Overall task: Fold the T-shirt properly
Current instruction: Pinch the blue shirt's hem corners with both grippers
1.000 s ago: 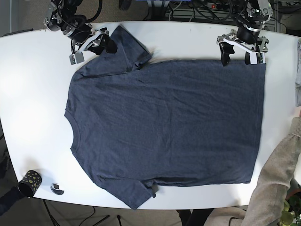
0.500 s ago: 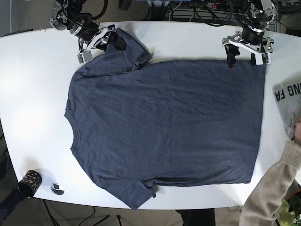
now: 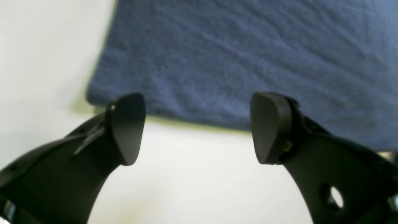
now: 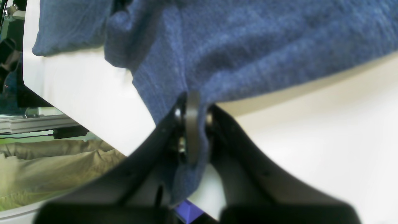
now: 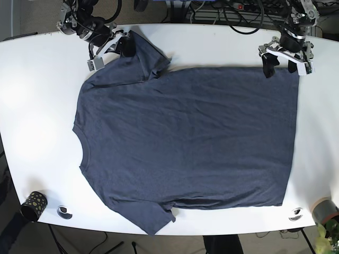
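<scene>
A dark blue T-shirt (image 5: pixel 185 137) lies flat on the white table (image 5: pixel 37 95), collar to the left, hem to the right. My right gripper (image 5: pixel 122 46) is at the far left sleeve; in the right wrist view it (image 4: pixel 192 124) is shut on a fold of the sleeve fabric (image 4: pixel 248 46). My left gripper (image 5: pixel 284 64) is open at the far right hem corner. In the left wrist view it (image 3: pixel 199 127) hovers over bare table with its fingertips (image 3: pixel 127 124) at the far side edge of the shirt (image 3: pixel 248 56), holding nothing.
A small black patterned cup (image 5: pixel 34 205) and a small round object (image 5: pixel 64 212) sit at the near left corner. A tape roll (image 5: pixel 324 207) and a small disc (image 5: pixel 295 214) sit at the near right corner. Cables (image 5: pixel 228 13) run behind the table.
The person's arm and the paper at the right edge have gone from view. My left gripper has shifted right along the shirt's far side edge. My right gripper has edged right at the sleeve.
</scene>
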